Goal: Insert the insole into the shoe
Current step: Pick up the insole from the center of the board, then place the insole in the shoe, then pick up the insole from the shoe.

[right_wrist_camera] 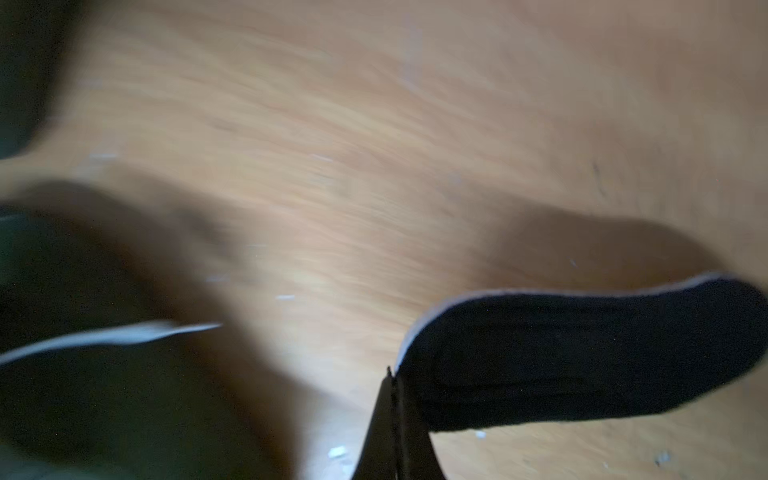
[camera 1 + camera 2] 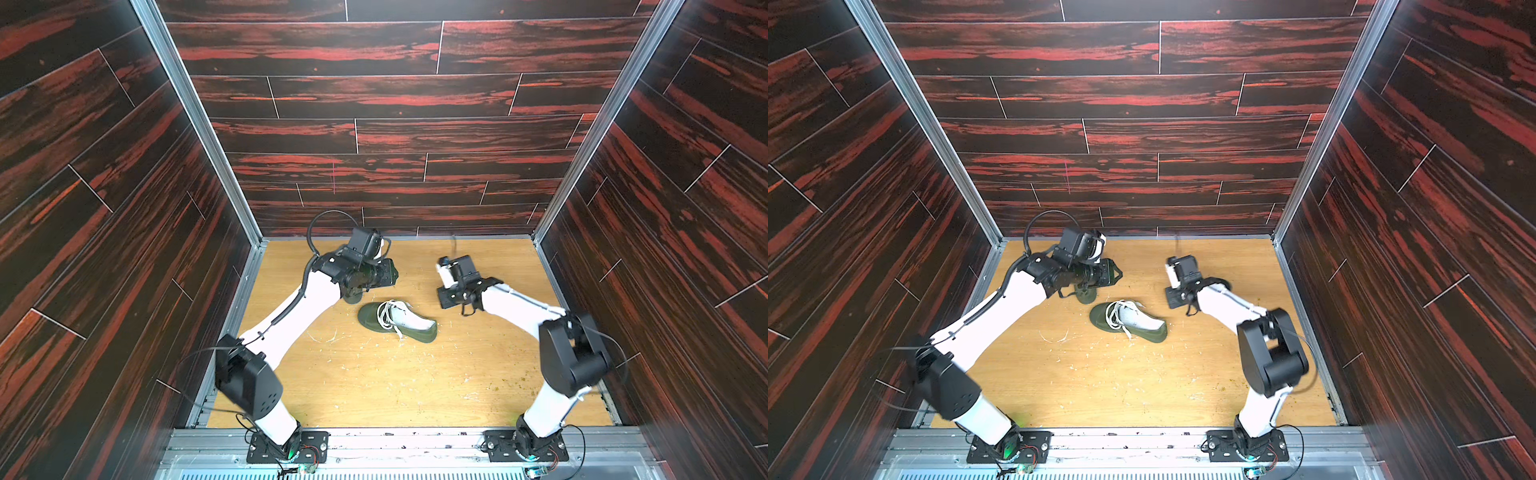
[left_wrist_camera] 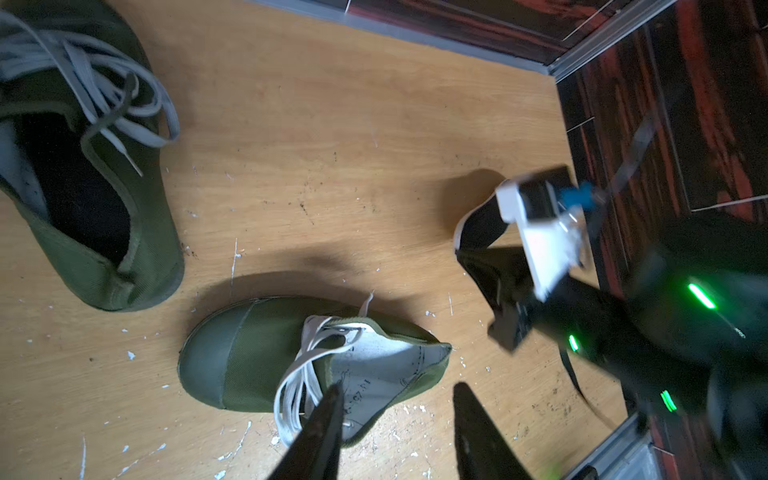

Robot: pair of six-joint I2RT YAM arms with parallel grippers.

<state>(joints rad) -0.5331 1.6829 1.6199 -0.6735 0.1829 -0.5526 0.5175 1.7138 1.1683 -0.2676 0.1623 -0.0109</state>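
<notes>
The pale-edged black insole (image 1: 582, 353) is pinched in the right end effector (image 1: 392, 374). The left end effector (image 3: 397, 395) stands parted and empty over the olive, white-laced shoe (image 3: 232, 357) at lower centre.

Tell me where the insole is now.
In the right wrist view the insole is pinched in the right pincer, over the table, to the right of the white-lined shoe.

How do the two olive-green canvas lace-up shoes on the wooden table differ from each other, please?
The middle olive-green canvas shoe shows a pale, printed lining inside; the other olive-green canvas shoe looks dark inside. In both top views the middle shoe lies uncovered, while the other shoe is mostly hidden beneath the left arm. Both are the same green, with pale laces hanging loose.
</notes>
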